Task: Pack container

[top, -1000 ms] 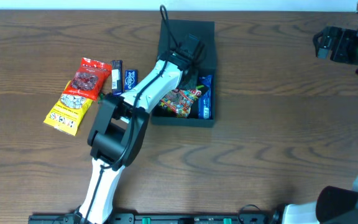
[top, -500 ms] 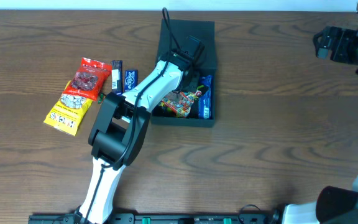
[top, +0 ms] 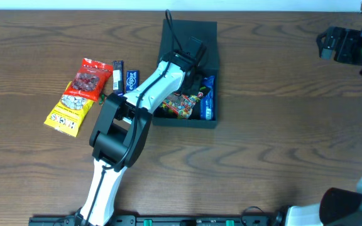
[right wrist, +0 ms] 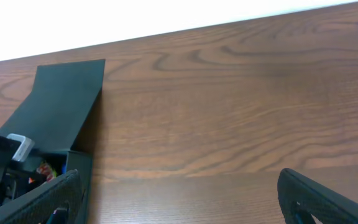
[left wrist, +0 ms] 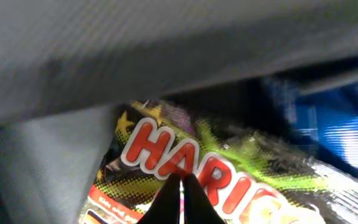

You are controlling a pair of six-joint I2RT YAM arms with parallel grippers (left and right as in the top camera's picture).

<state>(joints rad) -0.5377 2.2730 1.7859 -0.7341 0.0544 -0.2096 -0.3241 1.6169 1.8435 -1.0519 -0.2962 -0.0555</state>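
Note:
The container [top: 188,30], a dark teal-black box, stands open at the table's back centre with its flap lid laid back; it also shows in the right wrist view [right wrist: 61,99]. Inside lie a colourful Haribo packet [top: 182,104] and a blue packet [top: 208,100]. My left gripper [top: 192,74] reaches down inside the box. In the left wrist view its fingertips [left wrist: 181,178] are pressed together just over the Haribo packet [left wrist: 229,180], with the blue packet [left wrist: 340,124] beyond. My right gripper [top: 341,45] hangs wide open and empty [right wrist: 179,180] at the far right, well away from the box.
Left of the box lie a red snack packet [top: 93,78], a yellow packet [top: 68,114], a dark bar [top: 118,74] and a blue bar [top: 131,80]. The left arm [top: 115,135] stretches from the front edge past these towards the box.
The left arm has edged very slightly deeper into the box. The right arm has not moved.

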